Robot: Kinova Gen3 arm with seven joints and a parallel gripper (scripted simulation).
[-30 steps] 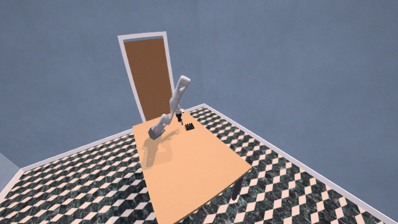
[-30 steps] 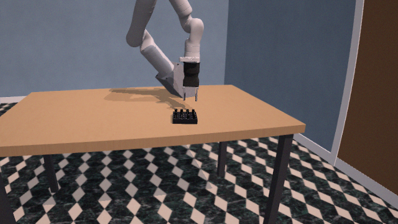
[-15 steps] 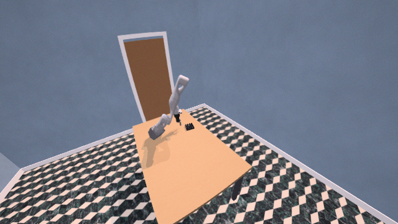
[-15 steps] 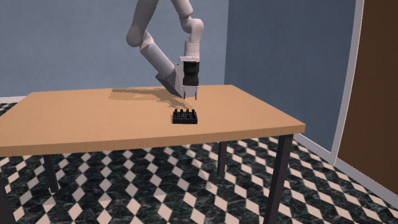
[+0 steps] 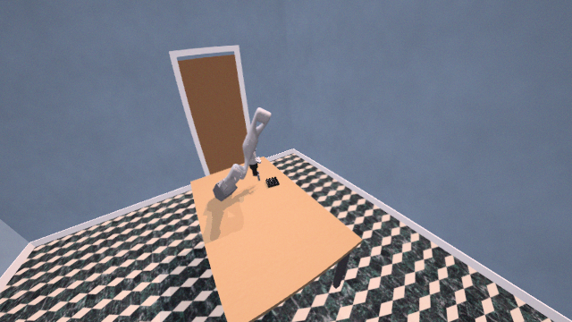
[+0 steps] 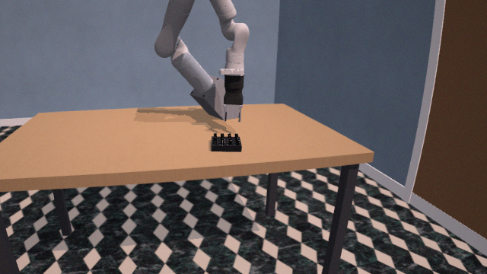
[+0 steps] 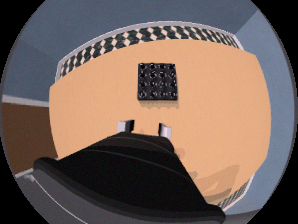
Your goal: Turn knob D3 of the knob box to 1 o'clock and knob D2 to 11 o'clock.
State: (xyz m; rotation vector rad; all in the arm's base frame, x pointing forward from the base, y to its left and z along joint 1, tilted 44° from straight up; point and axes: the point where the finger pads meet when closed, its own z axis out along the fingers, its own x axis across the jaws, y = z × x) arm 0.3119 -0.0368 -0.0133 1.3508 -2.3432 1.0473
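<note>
Small black knob box upright on its feet on the table, knob markings too small to read

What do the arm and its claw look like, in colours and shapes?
The arm has rounded, light grey tube links with bulging joints. Its claw has a boxy black body under a white collar, ending in two thin, straight grey fingers. No cables or markings show.

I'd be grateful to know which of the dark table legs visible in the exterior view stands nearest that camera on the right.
The dark table leg under the front right corner: it looks tallest and thickest.
</note>
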